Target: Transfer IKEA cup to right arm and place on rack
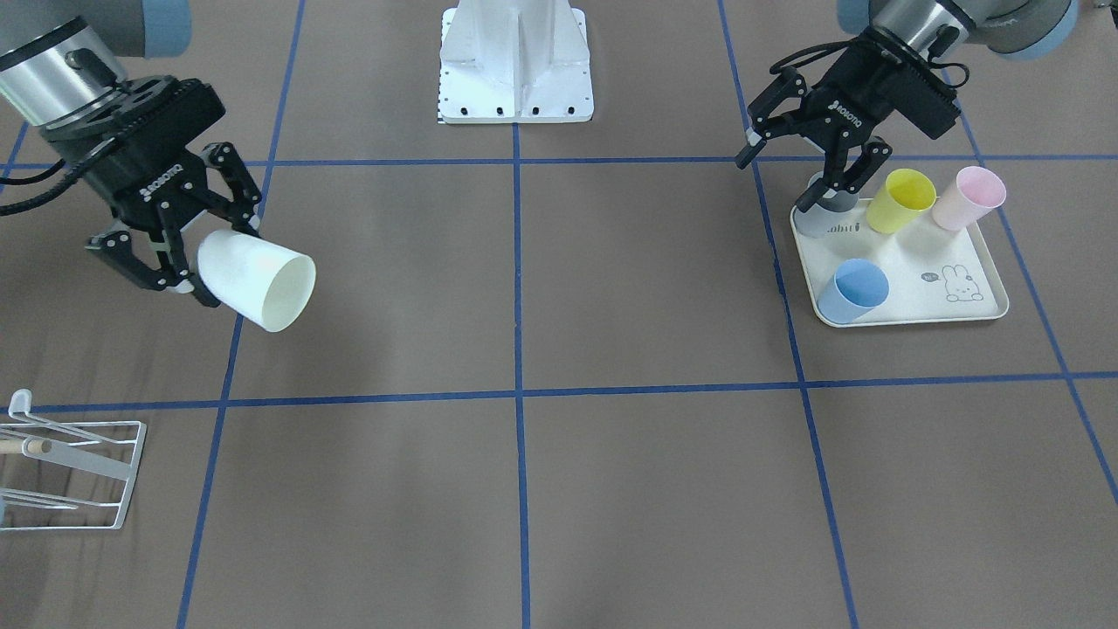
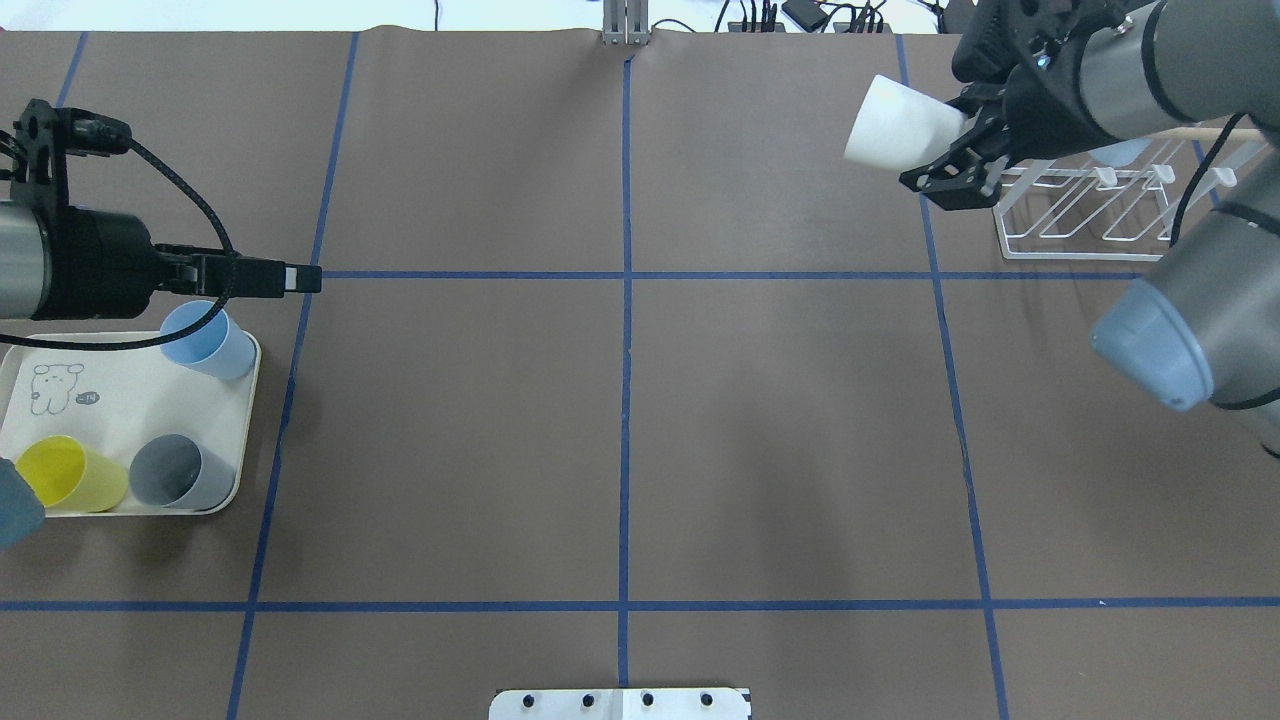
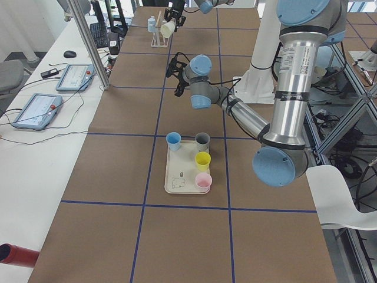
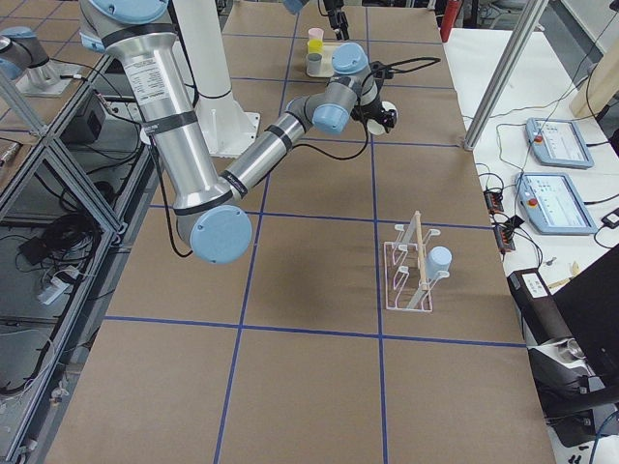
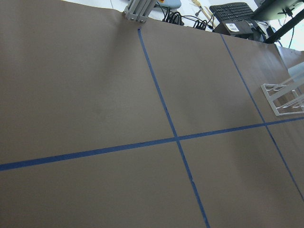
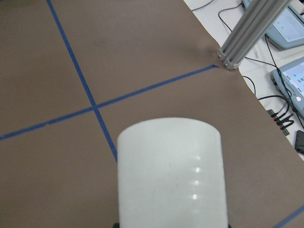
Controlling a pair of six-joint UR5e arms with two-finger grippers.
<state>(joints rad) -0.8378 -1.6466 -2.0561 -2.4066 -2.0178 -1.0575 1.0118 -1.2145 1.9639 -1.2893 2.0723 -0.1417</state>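
A white IKEA cup [image 1: 253, 279] lies tilted in my right gripper [image 1: 214, 262], which is shut on its base, mouth pointing away from the hand, held above the table. It also shows in the overhead view [image 2: 890, 130] and fills the right wrist view [image 6: 171, 175]. The white wire rack [image 2: 1085, 215] with its wooden dowel stands just beside the right gripper [image 2: 935, 140] and appears at the front view's left edge [image 1: 79, 472]. A light blue cup [image 4: 440, 259] hangs on the rack. My left gripper [image 1: 773, 182] is open and empty, high above the table.
A cream rabbit-print tray [image 1: 926, 253] holds a grey cup [image 1: 825, 214], a yellow cup [image 1: 904, 199], a pink cup [image 1: 968, 196] and a blue cup [image 1: 852, 293]. The robot's white base [image 1: 515, 65] is at the table's robot side. Blue tape lines grid the brown surface.
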